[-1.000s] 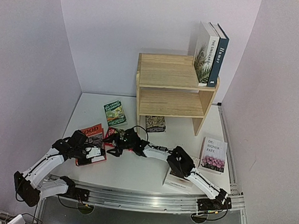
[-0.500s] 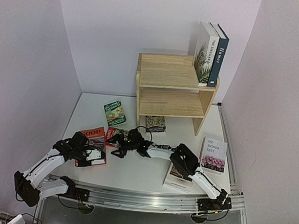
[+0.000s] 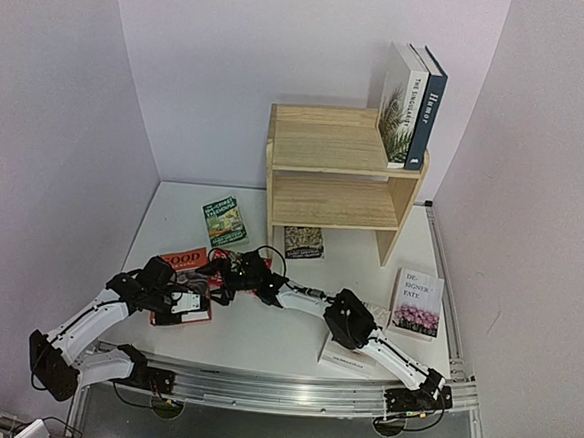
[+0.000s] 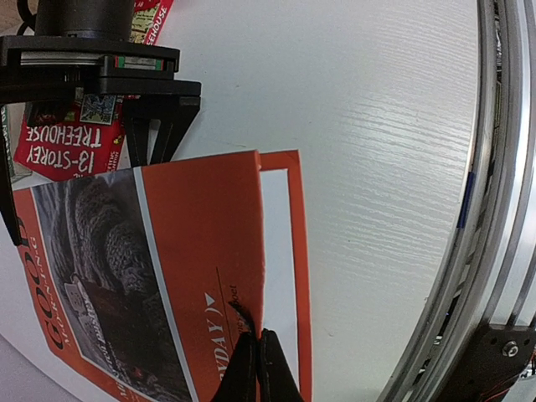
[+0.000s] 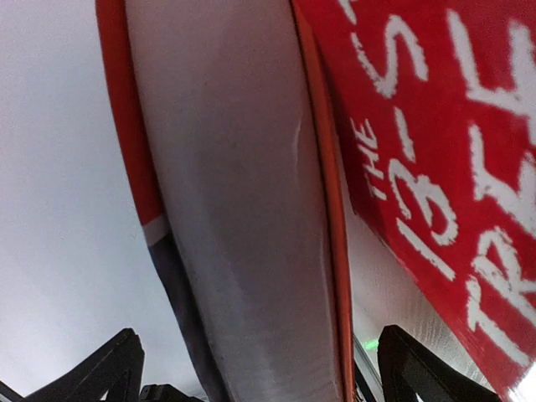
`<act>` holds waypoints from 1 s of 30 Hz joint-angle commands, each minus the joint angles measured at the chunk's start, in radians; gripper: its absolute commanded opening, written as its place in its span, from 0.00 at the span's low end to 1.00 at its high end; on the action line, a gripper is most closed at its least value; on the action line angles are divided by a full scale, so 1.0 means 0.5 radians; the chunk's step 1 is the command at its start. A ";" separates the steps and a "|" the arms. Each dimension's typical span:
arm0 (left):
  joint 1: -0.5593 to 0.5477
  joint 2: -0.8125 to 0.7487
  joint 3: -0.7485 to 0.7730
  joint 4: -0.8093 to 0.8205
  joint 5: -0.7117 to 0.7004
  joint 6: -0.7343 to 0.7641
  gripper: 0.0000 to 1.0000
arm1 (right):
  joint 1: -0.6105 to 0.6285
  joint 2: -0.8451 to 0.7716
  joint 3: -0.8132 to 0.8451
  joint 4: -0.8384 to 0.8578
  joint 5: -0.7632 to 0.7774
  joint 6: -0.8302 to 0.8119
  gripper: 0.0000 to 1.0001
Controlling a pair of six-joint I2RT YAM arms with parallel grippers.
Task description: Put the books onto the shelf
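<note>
My left claw [image 4: 255,356] was pinched shut on the cover of the orange "GOOD" book [image 4: 167,276], lower left on the tabletop [image 3: 264,337]. My right claw [image 5: 264,364] gaped wide astride its edge, gripping nothing.

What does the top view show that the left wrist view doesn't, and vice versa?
Only the top view: the shelf, the white book and blue book upright on its top tier, and the flower book lying at the right. Only the left wrist view: the left tool shut on the lifted cover edge of the orange book, with a white page beneath. Both: the orange book, the red book and the open right tool at the orange book's far edge.
</note>
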 commanded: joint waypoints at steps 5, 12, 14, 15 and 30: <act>-0.074 0.031 0.080 0.091 0.186 -0.001 0.00 | 0.008 0.050 0.126 -0.004 -0.030 -0.024 0.49; -0.075 -0.042 0.215 -0.109 0.186 -0.266 0.97 | 0.003 -0.185 -0.090 -0.010 -0.108 -0.270 0.15; -0.075 -0.099 0.358 -0.208 0.269 -0.446 0.99 | -0.007 -0.297 -0.174 -0.012 -0.144 -0.420 0.12; -0.075 -0.120 0.434 -0.229 0.295 -0.574 1.00 | -0.007 -0.341 -0.203 -0.014 -0.169 -0.486 0.12; 0.264 -0.070 1.184 -0.286 0.528 -1.441 1.00 | 0.000 -1.868 -1.365 -0.796 -0.131 -2.738 0.09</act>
